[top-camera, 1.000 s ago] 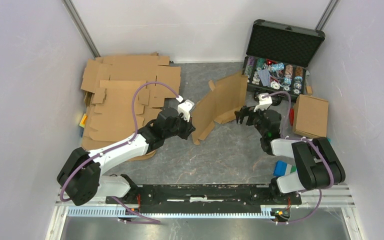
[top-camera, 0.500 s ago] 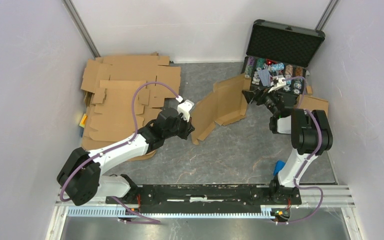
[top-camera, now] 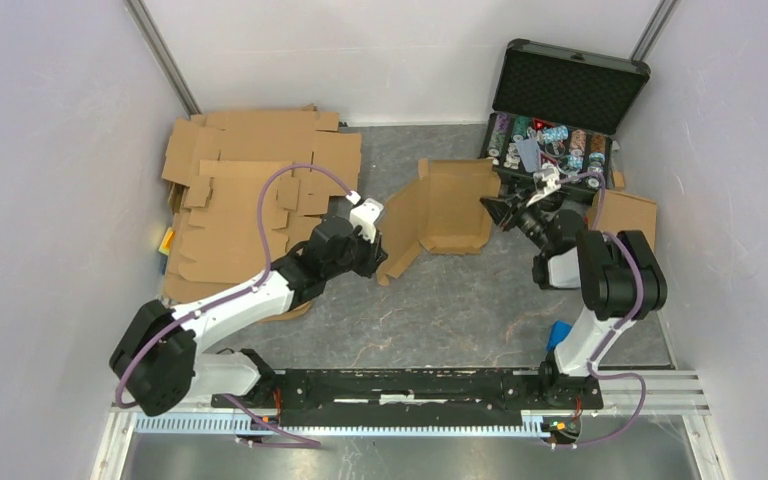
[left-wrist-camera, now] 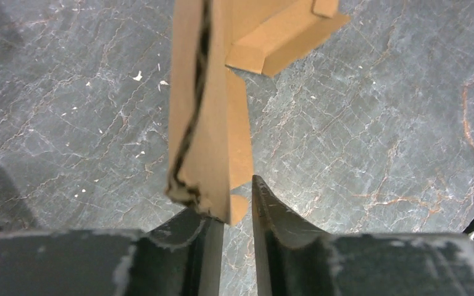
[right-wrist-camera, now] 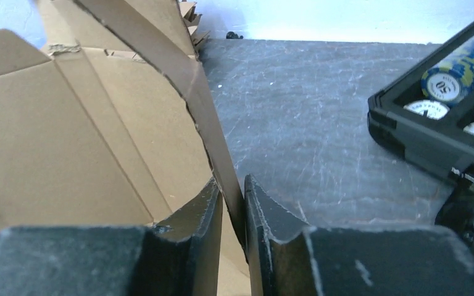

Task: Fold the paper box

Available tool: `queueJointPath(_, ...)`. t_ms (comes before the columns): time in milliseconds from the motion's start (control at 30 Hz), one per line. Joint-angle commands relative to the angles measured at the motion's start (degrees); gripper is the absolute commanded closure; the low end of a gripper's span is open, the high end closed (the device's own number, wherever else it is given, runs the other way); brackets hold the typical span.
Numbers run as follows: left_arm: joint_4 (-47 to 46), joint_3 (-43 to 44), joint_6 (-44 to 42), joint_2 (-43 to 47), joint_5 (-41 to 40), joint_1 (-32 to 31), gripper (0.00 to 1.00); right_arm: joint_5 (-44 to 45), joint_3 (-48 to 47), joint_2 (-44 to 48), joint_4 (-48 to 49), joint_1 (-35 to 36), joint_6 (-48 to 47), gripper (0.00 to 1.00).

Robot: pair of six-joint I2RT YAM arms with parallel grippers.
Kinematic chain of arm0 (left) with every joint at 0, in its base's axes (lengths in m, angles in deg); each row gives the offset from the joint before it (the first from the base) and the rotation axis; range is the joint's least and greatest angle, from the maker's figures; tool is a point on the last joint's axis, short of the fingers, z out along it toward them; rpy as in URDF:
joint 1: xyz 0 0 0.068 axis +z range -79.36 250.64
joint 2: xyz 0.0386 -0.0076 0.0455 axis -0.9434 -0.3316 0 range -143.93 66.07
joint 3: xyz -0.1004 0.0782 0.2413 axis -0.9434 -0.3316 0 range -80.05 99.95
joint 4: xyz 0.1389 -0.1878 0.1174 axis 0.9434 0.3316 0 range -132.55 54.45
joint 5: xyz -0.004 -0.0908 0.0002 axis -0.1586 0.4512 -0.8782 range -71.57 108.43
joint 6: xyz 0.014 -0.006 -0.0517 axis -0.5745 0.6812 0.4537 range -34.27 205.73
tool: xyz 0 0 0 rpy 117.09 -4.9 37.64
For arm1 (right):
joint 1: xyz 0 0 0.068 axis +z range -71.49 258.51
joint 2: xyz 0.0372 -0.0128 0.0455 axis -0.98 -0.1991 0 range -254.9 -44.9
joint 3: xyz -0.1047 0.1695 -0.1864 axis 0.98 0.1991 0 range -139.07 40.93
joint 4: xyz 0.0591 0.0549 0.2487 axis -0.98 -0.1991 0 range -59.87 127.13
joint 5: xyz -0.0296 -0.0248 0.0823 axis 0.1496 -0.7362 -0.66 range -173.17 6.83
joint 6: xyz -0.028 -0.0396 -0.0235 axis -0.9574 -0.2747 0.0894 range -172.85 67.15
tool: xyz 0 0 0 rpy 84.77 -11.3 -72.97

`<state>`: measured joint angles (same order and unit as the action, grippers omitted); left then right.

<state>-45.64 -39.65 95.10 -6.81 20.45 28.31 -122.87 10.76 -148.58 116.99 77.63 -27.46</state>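
**A:** Where is the paper box [top-camera: 450, 200] just now?

**B:** Mid-table [top-camera: 460, 300], half opened out between the two arms; its broad panel lies low, its left wall rises toward the left gripper [top-camera: 378, 252], and its right edge meets the right gripper [top-camera: 493, 208]; the open chip case [top-camera: 560, 120] sits just beyond that edge, and the pile of flat blanks [top-camera: 250, 180] lies well apart on the left.

**A:** And the holds?

**B:** On the right the fingers [right-wrist-camera: 197, 209] are still closing on a thin cardboard wall that stands in the slot between them; I don't take that for a pinch yet. On the left the fingers [left-wrist-camera: 271, 216] stand narrowly parted, the panel's frayed corner at their tips and against one of them; whether it is pinched or only leaning, I cannot tell.

**A:** Then how should the fold go?

**B:** As I judge it, make the left hold sure first, deeper on the panel and off that torn corner; use the right pinch, once closed, as the anchor, low to the table; swing the wall about its scored line, slowly, since thin card buckles off the score; mind the case beside the right wrist.
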Motion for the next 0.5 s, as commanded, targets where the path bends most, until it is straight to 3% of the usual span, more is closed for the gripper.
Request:
queueJointPath(0, -5.2, -2.4, 0.1, 4.0, -0.2, 0.8, 0.63, 4.5, 6.3, 7.3, 4.4, 2.2, -3.9, 0.77)
queueJointPath(167, -9.4, -4.2, 1.5, 3.0, 2.8, 2.9, 0.44, 7.1, 15.2, 13.6, 7.1, 3.3, -3.6, 0.77)
queueJointPath(300, -14.8, -6.3, 3.4, 1.4, 6.3, 5.8, 0.43, 9.4, 20.7, 19.2, 5.9, 5.0, -4.1, 0.77)
queueJointPath(467, -23.0, -10.4, 4.9, 1.9, 8.5, 7.6, 0.47, 17.4, 25.2, 28.1, -4.3, 9.3, -8.2, 0.74)
